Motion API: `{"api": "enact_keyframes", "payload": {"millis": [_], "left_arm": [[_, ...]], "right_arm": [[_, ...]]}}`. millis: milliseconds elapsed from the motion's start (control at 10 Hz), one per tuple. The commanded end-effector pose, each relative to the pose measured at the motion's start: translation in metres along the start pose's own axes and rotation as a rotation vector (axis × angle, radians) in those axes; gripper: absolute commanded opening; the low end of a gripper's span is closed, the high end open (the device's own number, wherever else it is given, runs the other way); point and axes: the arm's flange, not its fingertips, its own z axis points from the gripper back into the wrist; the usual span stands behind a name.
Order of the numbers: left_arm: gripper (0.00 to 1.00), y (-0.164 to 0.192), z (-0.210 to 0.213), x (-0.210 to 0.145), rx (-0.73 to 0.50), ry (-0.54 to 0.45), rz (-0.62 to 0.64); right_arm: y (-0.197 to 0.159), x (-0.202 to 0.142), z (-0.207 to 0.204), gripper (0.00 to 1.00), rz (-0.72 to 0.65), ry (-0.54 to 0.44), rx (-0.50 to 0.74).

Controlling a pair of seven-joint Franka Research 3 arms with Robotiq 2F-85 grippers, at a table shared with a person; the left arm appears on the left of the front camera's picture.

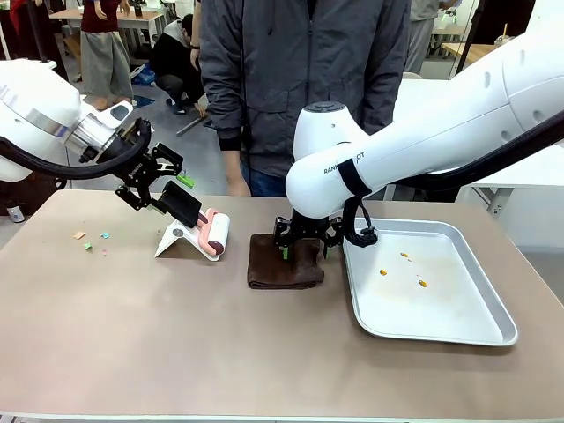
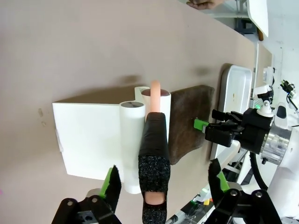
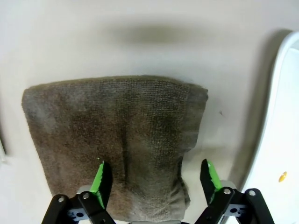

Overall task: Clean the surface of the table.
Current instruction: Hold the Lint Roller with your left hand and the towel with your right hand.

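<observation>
The taupe table [image 1: 176, 344] carries a few small coloured scraps [image 1: 88, 240] at its left. A lint roller with a black handle [image 2: 154, 154] and a pink-and-white roll [image 1: 214, 233] leans on a white stand [image 1: 174, 238]. My left gripper [image 1: 167, 189] is open, its green-padded fingers [image 2: 112, 183] apart on either side of the handle without touching it. A folded brown cloth [image 1: 282, 262] lies at mid-table. Low over its right side my right gripper [image 1: 304, 240] stands open, the cloth [image 3: 117, 140] between its fingers [image 3: 101, 179].
A silver metal tray [image 1: 467, 330] with a few orange crumbs [image 1: 404, 257] sits right of the cloth, close to my right gripper. A person in a dark jacket [image 1: 300, 79] stands at the far edge, behind the cloth.
</observation>
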Motion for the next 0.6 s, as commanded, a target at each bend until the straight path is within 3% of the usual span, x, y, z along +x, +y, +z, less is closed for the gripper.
{"api": "enact_keyframes", "payload": {"millis": [0, 100, 200, 300, 500], "left_arm": [[0.41, -0.002, 0.000, 0.001, 0.053, -0.036, 0.048], [0.12, -0.002, -0.001, 0.001, 0.063, -0.036, 0.039], [0.00, -0.001, 0.000, 0.001, 0.064, -0.037, 0.035], [0.00, 0.003, 0.003, 0.001, 0.061, -0.050, 0.035], [0.05, 0.009, 0.007, 0.001, 0.059, -0.054, 0.029]], "right_arm": [[0.005, 0.003, -0.001, 0.42, -0.041, 0.001, -0.036], [0.004, 0.003, -0.002, 0.00, -0.042, 0.008, -0.033], [0.004, 0.003, -0.002, 0.00, -0.040, 0.012, -0.025], [0.004, 0.003, -0.003, 0.25, -0.033, 0.022, -0.022], [0.004, 0.003, -0.003, 0.00, -0.027, 0.028, -0.019]]}}
